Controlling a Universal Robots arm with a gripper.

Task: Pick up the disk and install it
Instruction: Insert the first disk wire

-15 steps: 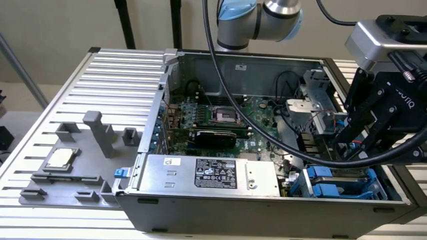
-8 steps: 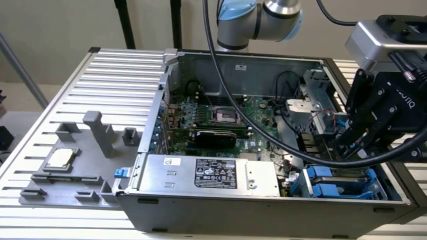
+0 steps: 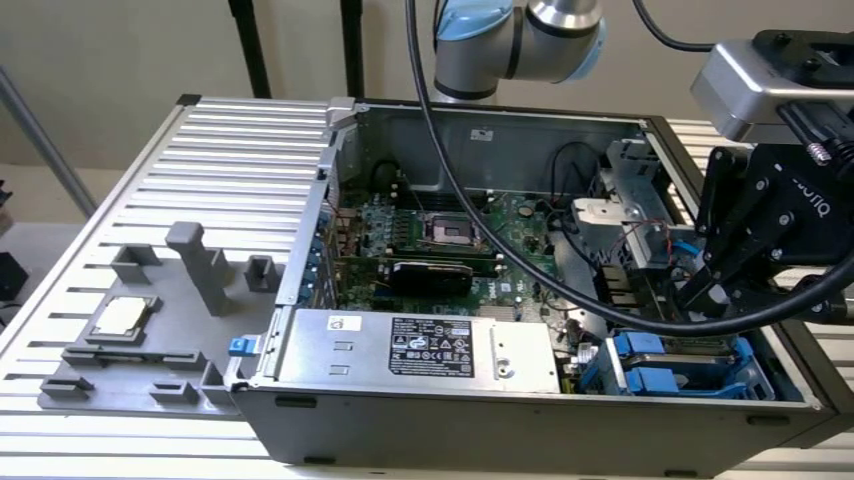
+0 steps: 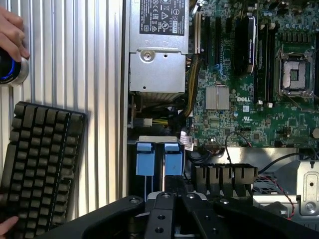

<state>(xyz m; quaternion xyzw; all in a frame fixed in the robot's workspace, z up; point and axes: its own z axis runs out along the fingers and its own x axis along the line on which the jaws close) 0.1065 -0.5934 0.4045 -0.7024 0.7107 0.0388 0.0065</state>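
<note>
Black jaws shut, low over disk (image 3: 650, 380)

Probably a robotics lab: an opened computer case (image 3: 507, 425) sits on a slotted aluminium bench (image 3: 240, 140) beside a keyboard (image 4: 42, 164).

Computer case (image 3: 534, 425) sits on tabletop (image 3: 240, 150). Inside: power supply (image 3: 414, 350) along the near wall, motherboard (image 3: 454, 235) behind it, disk (image 3: 647, 380) in the near corner at the exterior view's right, just beside the power supply. Claw (image 3: 694, 295) above the disk. Fixture tray (image 3: 80, 385) on tabletop at exterior view's left of case, chip (image 3: 120, 315) on it. Wrist view: keyboard (image 4: 40, 164) on tabletop beside the case, hand (image 4: 10, 32) on a knob (image 4: 10, 69) near it.
</note>
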